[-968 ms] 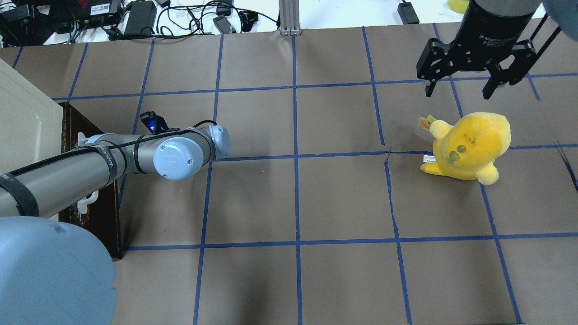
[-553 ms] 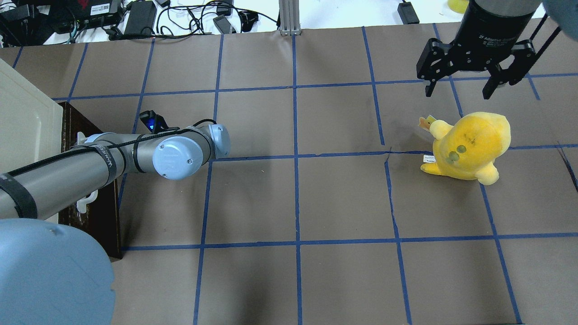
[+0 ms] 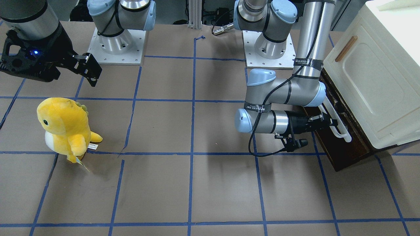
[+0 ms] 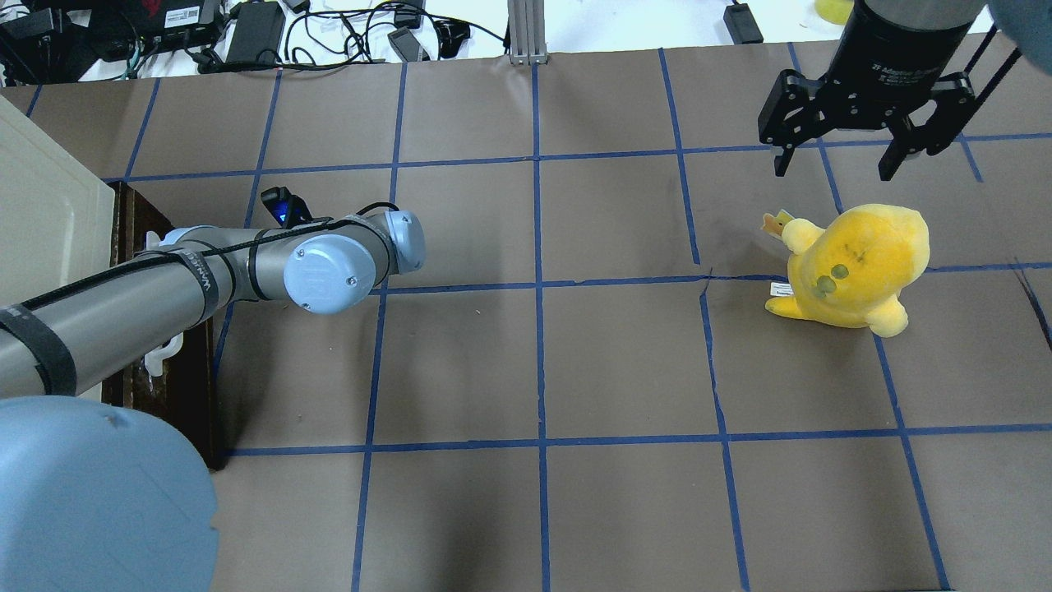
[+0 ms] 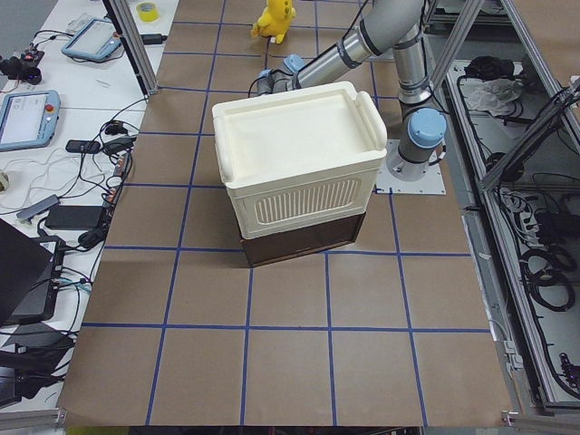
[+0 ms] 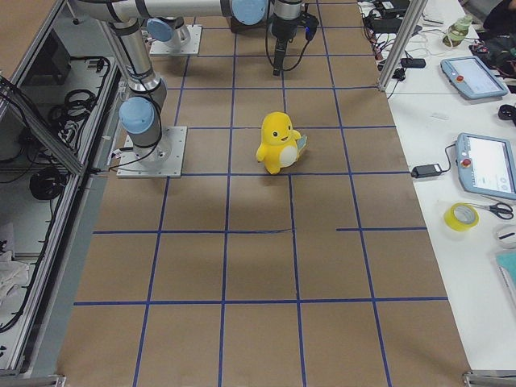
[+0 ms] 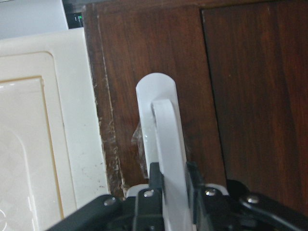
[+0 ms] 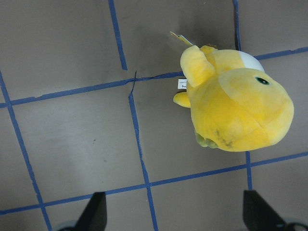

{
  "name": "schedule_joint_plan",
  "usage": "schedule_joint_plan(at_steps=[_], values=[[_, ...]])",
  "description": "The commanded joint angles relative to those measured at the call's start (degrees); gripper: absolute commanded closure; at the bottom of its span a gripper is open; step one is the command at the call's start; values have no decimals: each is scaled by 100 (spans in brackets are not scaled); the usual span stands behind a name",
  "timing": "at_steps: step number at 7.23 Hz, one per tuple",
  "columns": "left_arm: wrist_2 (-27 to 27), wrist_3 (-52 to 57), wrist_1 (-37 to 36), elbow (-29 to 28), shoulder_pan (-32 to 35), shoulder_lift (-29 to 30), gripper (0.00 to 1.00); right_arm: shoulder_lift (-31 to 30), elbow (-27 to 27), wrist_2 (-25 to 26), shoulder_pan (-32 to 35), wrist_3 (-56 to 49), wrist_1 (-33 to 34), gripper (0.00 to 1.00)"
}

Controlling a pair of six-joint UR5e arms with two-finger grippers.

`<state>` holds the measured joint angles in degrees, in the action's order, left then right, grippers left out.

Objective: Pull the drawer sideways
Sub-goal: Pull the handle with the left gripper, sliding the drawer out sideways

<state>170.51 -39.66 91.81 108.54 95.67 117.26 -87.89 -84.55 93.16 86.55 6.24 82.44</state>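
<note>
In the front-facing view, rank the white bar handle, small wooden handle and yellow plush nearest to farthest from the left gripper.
1. white bar handle, held in the left gripper.
2. small wooden handle, on the cream door.
3. yellow plush, far on the view's left.

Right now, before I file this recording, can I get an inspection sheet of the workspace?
Surface: table covered in brown paper with a blue tape grid; a tear beside the toy.
Job's things: dark drawer under the cream cabinet; its white handle is gripped.
Clutter: the yellow plush toy, upright, far from the drawer.
Grippers: left gripper shut on the handle; right gripper open, empty, above the table near the toy.
Cables: black cable strapped along the left arm; loose cords beyond the table's far edge.
Surroundings: tablets and a tape roll beside the table.
</note>
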Motion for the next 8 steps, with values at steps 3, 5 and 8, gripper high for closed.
schedule_joint_plan(at_steps=[3, 5, 8], values=[[-141, 19, 4, -17, 241, 8, 92, 0, 0, 0, 2, 0, 0, 0], [-141, 19, -5, -26, 329, 8, 92, 0, 0, 0, 2, 0, 0, 0], [-290, 116, -5, -140, 400, 25, 92, 0, 0, 0, 2, 0, 0, 0]])
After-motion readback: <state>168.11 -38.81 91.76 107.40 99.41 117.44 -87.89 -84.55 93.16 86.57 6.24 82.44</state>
